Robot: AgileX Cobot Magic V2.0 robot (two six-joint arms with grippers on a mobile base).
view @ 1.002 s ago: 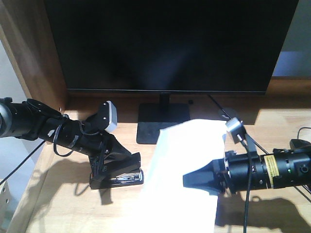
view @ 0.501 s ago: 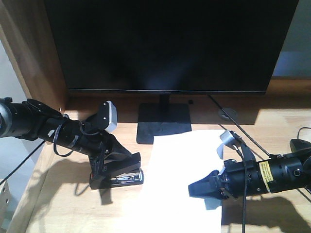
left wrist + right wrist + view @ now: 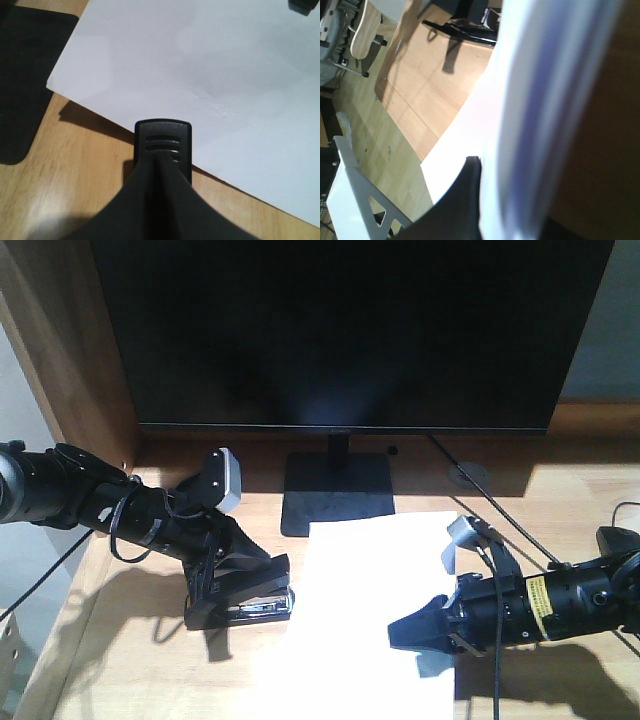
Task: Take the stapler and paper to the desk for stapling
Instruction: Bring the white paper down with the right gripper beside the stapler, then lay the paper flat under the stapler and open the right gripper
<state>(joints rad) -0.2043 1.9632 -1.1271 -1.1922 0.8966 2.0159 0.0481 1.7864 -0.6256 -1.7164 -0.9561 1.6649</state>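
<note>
Though shadowed, stapler (image 3: 262, 598) seemingly lengthwise toward paper (image 3: 370, 640).

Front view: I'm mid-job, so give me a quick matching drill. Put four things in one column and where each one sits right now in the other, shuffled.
Column A
1. stapler
2. paper
3. monitor stand
4. right claw

Column B
a. at the paper's right edge
b. behind the paper, under the screen
c. in the left claw, left of the paper
d. white, in the middle of the desk

Pairs: 1-c, 2-d, 3-b, 4-a
</note>
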